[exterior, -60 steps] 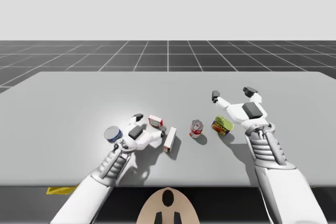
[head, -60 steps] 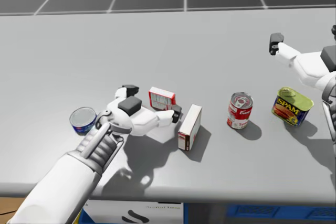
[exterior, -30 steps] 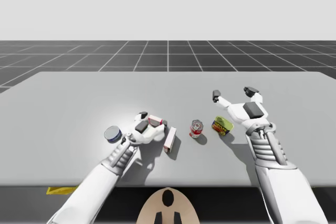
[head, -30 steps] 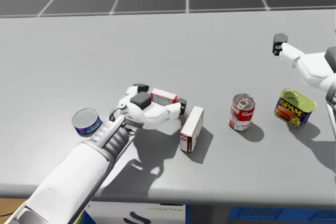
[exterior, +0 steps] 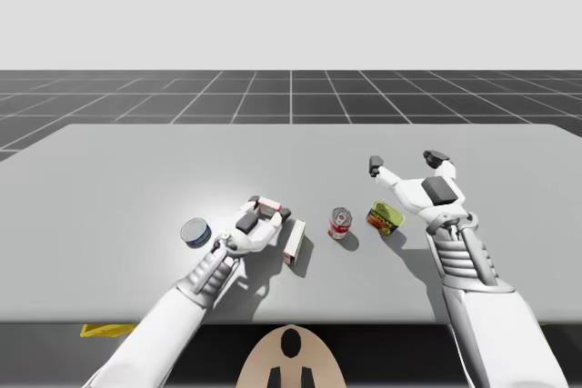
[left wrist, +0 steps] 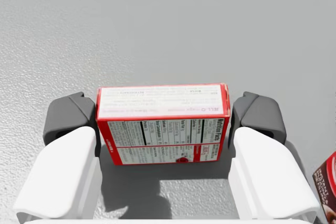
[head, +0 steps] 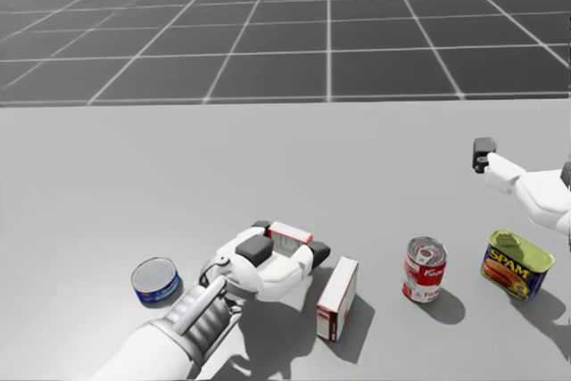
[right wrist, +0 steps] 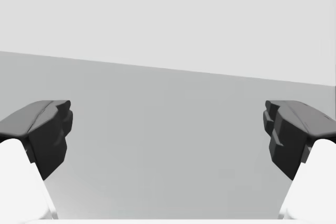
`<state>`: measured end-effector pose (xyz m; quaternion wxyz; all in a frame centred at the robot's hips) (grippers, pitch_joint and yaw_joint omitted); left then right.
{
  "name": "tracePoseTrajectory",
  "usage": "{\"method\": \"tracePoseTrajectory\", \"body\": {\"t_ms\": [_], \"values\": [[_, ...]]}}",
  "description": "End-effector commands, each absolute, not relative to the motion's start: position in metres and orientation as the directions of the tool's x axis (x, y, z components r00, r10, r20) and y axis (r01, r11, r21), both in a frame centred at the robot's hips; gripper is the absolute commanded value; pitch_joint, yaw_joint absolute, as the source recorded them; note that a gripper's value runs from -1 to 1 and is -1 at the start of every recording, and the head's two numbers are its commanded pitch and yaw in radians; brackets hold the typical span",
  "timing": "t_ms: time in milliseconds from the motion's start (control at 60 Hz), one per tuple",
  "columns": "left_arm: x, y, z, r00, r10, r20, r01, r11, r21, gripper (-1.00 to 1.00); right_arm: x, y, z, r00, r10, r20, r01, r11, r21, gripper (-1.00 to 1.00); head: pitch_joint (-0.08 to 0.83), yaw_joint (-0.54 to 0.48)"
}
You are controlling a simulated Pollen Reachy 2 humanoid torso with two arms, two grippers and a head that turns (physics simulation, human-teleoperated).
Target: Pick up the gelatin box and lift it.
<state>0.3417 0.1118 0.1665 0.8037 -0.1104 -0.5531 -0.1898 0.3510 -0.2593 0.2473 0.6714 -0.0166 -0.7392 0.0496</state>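
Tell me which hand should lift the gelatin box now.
Left. My left hand has its pads on both ends of the gelatin box; my right hand stands open, away past the red can.

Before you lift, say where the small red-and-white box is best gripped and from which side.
Take the gelatin box by its two short ends, coming in from my side, low over the table. Its long face lies square across my left gripper, so the flat, parallel ends meet both pads.

Two boxes (head: 290,236) (head: 336,299), three cans (head: 155,279) (head: 425,269) (head: 516,263)
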Motion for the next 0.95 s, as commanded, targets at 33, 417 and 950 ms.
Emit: {"method": "tracePoseTrajectory", "body": {"t_ms": [33, 417, 950], "values": [[0.329, 0.078, 0.159, 0.348, -0.114, 0.930, 0.468, 0.881, -0.067, 1.00, 0.351, -0.260, 0.247, -0.098, 0.091, 0.991, -0.039, 0.995, -0.095, -1.00, 0.365, 0.11], [0.325, 0.087, 0.194, 0.283, -0.096, 0.954, 0.474, 0.879, -0.052, 1.00, 0.351, -0.261, 0.247, -0.098, 0.090, 0.991, -0.038, 0.995, -0.094, -1.00, 0.288, 0.11], [0.305, 0.120, 0.355, -0.106, -0.028, 0.994, 0.441, 0.895, 0.072, 1.00, 0.359, -0.270, 0.245, -0.021, -0.059, 0.998, -0.088, 0.994, 0.057, -1.00, 0.266, 0.11]]}}
